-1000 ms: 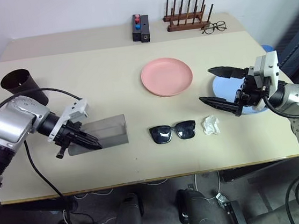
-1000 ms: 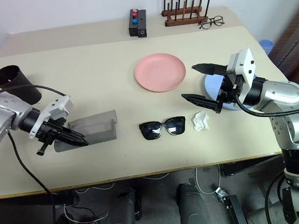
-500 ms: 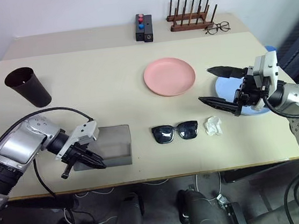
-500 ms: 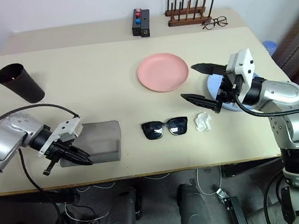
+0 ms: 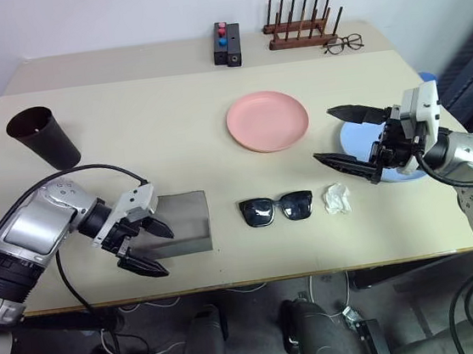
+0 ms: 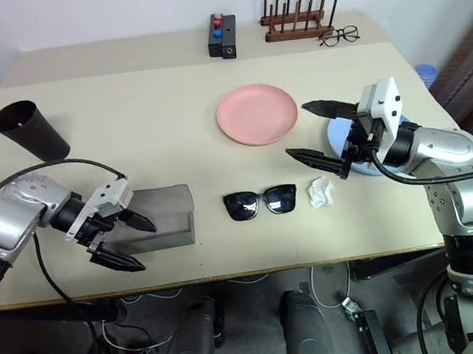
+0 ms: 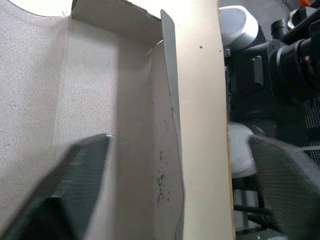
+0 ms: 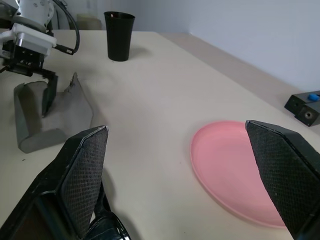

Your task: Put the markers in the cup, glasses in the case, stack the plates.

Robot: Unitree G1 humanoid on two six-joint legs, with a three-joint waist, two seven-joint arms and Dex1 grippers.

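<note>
1. Left eye view: left gripper [image 5: 146, 244] spread wide at the grey case [image 5: 179, 236], flap lying open, likely ready for the sunglasses [image 5: 276, 208] just beside.
2. Right gripper [image 5: 345, 140] gapes empty above the blue plate [image 5: 355, 141], probably readying a pick.

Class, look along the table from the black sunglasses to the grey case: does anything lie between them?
Nothing visible does. The sunglasses and the case lie side by side with bare table between. The open left end effector sits at the case's far end, away from the sunglasses.
</note>
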